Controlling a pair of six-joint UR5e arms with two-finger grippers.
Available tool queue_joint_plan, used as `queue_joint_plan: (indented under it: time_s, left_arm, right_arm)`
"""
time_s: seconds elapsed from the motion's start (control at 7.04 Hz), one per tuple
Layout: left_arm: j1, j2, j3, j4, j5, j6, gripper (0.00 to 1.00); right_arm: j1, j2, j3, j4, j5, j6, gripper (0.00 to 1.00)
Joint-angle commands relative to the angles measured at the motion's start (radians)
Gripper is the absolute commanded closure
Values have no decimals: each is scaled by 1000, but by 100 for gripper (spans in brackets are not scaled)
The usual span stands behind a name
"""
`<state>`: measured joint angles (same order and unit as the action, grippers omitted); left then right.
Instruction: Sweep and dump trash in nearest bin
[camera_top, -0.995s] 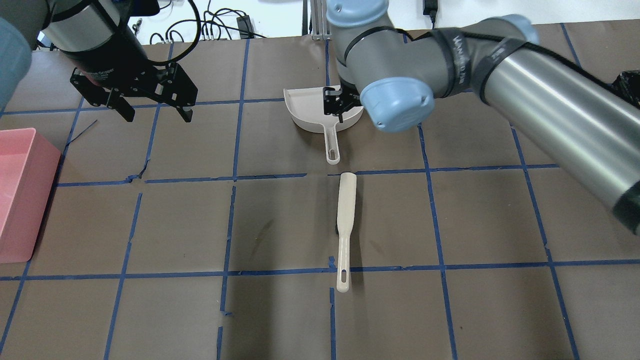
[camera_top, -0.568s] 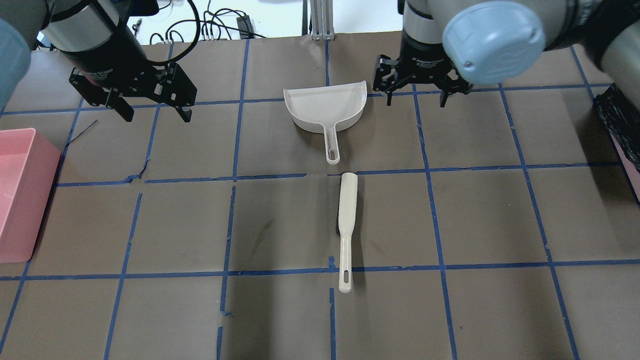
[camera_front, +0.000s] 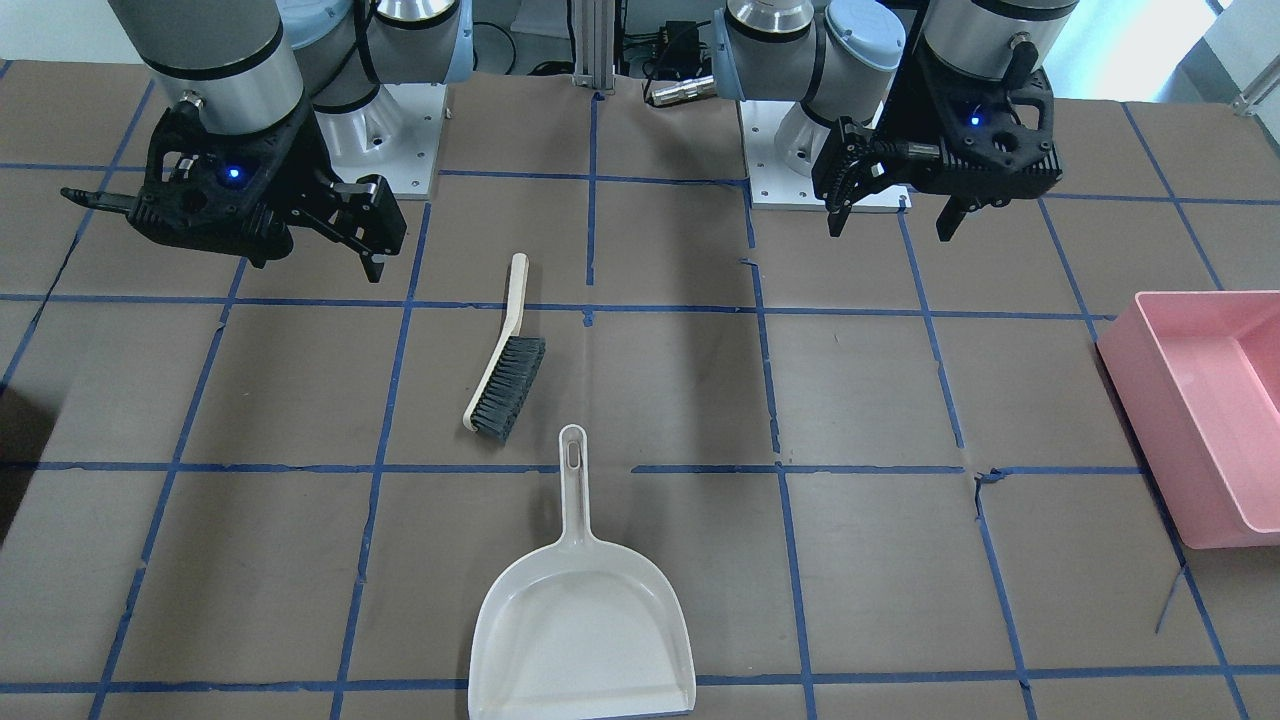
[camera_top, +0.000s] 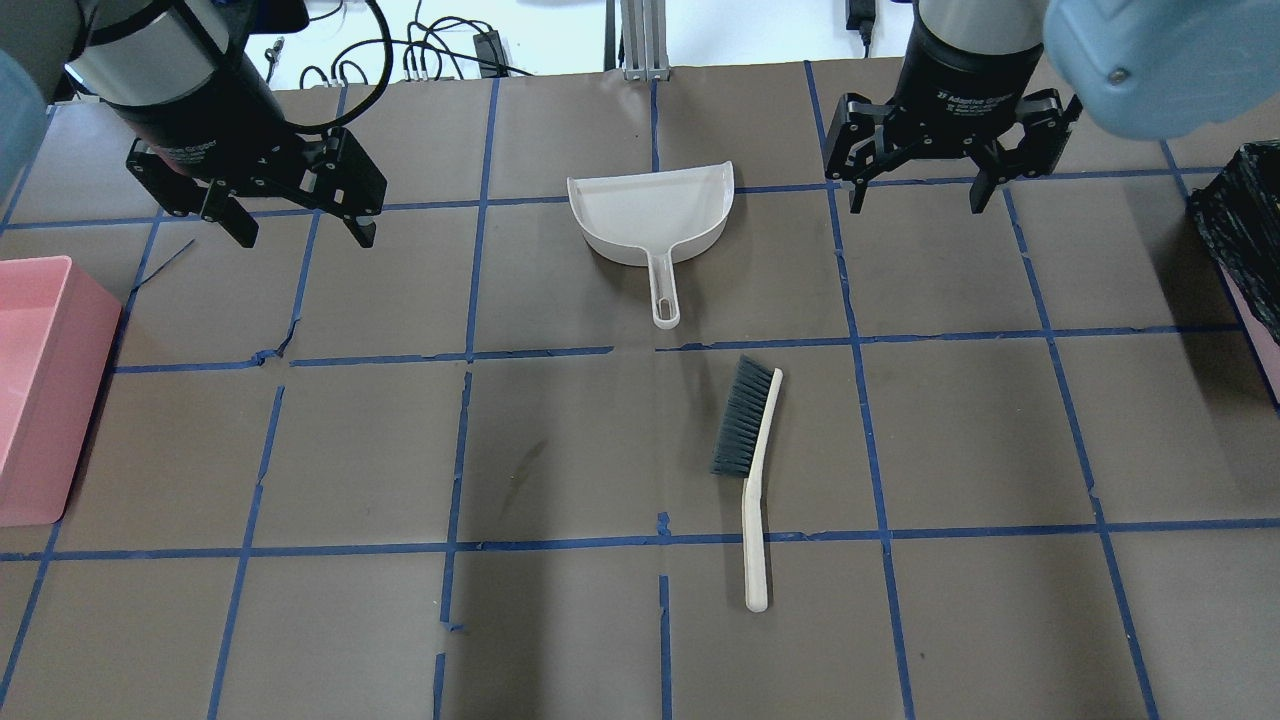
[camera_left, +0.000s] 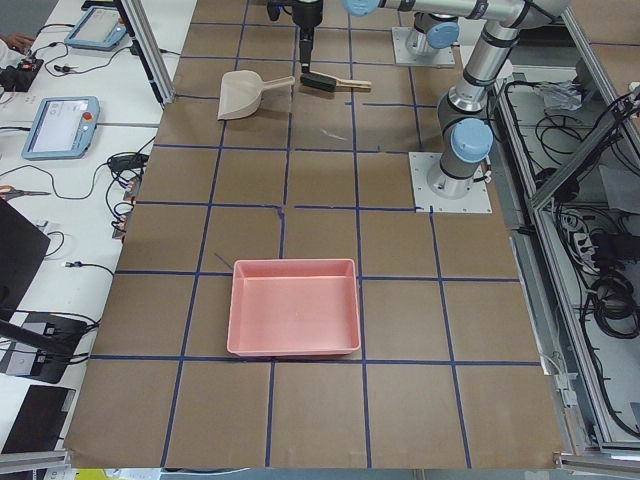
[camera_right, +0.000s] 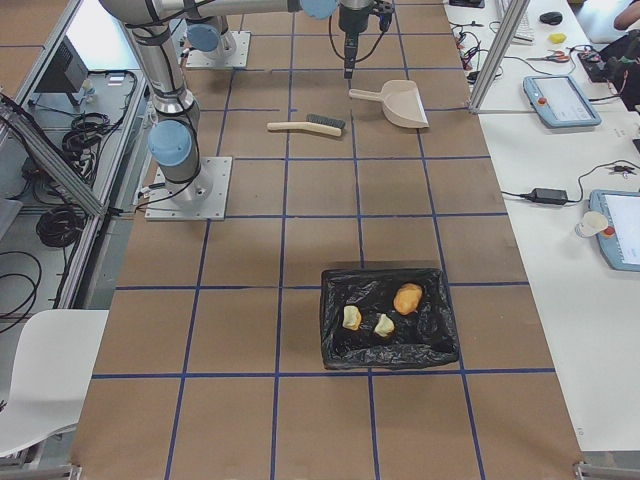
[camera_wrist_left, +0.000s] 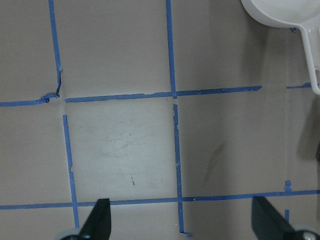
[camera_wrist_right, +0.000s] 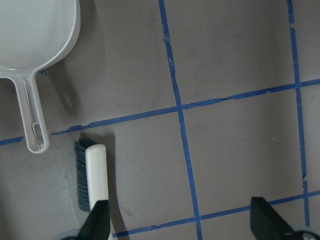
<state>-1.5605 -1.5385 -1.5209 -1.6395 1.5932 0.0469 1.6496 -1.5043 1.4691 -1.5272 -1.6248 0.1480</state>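
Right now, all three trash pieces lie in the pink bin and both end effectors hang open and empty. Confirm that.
Wrong bin. The trash lies in the black-lined bin, not the pink bin, as the exterior right view shows. The left end effector and right end effector do hang open and empty.

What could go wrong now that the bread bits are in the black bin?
The brush lies on its side near the handle of the dustpan, so the open right end effector, if it swung low, might knock either. The black-lined bin holds the trash; bumping it might spill the pieces.
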Motion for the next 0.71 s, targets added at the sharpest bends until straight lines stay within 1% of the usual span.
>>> queue_joint_plan:
  time_s: [0.0, 0.14, 0.57]
  left_arm:
    - [-4, 0, -5, -5, 4, -51, 1]
    - [-3, 0, -2, -3, 2, -55, 1]
    - [-3, 0, 2, -3, 2, -55, 1]
  right_arm:
    - [-1, -14, 4, -5, 6, -41, 0]
    - [-1, -14, 4, -11, 23, -39, 0]
    - [-1, -13, 7, -42, 25, -33, 0]
